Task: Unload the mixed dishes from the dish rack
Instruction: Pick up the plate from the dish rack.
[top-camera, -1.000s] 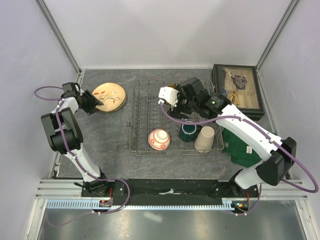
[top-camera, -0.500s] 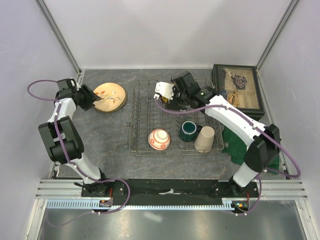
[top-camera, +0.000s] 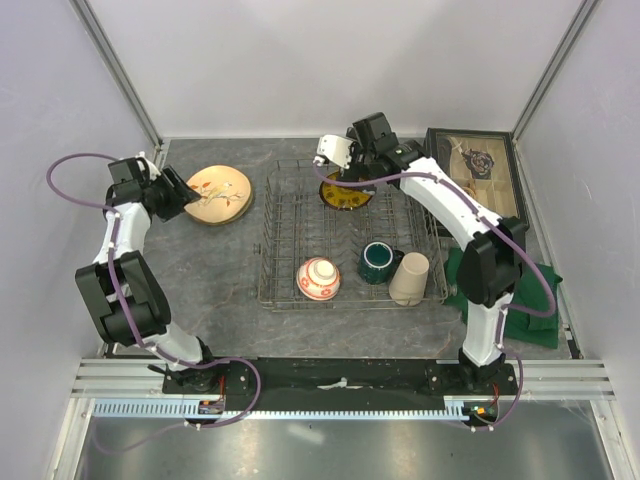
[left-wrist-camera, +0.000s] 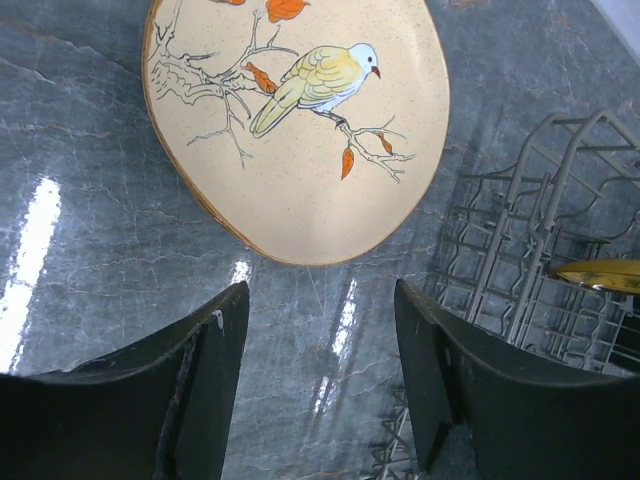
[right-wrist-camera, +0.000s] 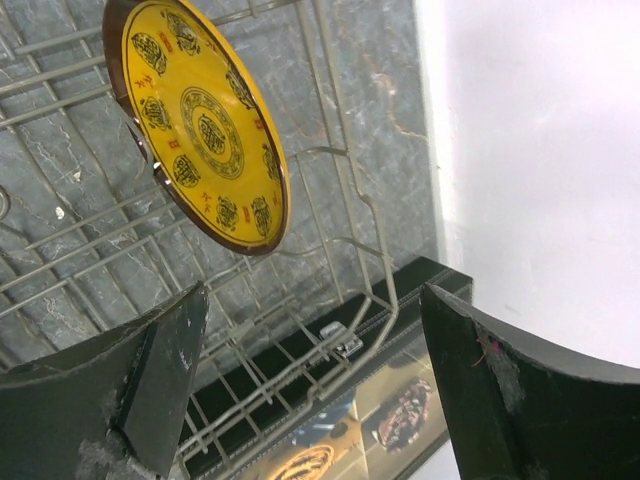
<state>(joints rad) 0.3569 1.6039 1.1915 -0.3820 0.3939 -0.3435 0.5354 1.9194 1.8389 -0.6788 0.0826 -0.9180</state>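
Lying flat on the table (top-camera: 220, 270), left of the rack (top-camera: 270, 240) and outside it, is the cream bird plate (left-wrist-camera: 300, 120). L gripper (left-wrist-camera: 320, 300) is seen w/ jaws apart, nothing between them, tips just short of that plate's rim. R gripper (right-wrist-camera: 315, 300) is spread wide & empty over the yellow plate (right-wrist-camera: 200, 120), which is propped tilted in the rack's far row. The bowl (top-camera: 319, 278), mug (top-camera: 377, 262) & tumbler (top-camera: 409, 278) are seen in the rack's near part.
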